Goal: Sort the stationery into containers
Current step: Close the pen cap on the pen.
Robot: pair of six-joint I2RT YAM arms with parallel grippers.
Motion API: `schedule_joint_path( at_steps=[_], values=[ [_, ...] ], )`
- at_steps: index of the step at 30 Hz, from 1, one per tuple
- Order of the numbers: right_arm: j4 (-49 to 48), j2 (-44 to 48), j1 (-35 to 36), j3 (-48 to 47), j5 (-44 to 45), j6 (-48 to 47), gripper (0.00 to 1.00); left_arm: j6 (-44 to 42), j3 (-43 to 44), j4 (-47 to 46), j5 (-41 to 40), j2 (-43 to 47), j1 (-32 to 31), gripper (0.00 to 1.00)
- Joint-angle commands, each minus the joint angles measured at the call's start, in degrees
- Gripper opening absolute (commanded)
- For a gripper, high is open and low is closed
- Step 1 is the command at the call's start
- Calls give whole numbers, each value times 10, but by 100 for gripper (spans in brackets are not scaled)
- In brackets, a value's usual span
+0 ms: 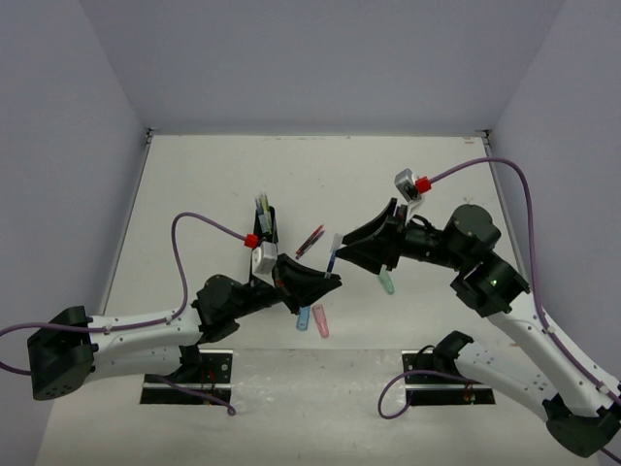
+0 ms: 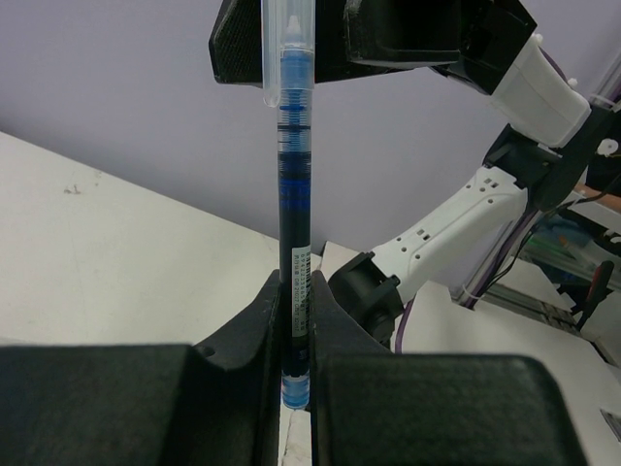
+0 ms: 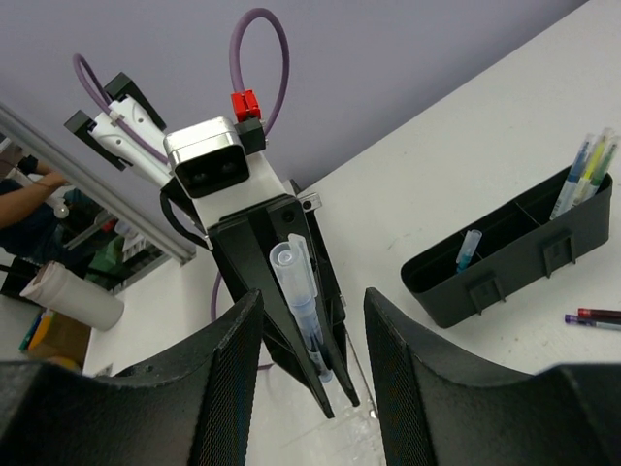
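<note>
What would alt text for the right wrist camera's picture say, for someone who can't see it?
A clear-capped blue pen, held by the left gripper, shows between the right gripper's open fingers. Behind, a black organiser holds several pens.

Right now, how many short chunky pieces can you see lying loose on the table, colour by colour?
Green piece: 1
Blue piece: 1
Pink piece: 1
Total: 3

Even, soft overhead light; faint shadows on the bench (image 1: 194, 184). No glare. Wrist views: near fingers (image 3: 223, 388) blurred; edges slightly bowed. Top view sharp.
</note>
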State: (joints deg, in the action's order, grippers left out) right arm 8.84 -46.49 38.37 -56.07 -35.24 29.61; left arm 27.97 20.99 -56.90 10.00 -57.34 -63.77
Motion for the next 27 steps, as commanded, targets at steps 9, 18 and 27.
schedule_joint_path(
  at_steps=[9, 18, 27],
  values=[
    [-54, -14, 4, -16, -26, 19, 32, 1, 28, 6, -16, -10, 1, 0],
    [-57, -20, 5, -9, -33, 16, 17, -8, 41, 41, -44, 12, 1, 0],
    [-55, -13, 4, -20, 15, 10, 0, -8, 27, 58, -59, 15, 1, 93]
  ],
)
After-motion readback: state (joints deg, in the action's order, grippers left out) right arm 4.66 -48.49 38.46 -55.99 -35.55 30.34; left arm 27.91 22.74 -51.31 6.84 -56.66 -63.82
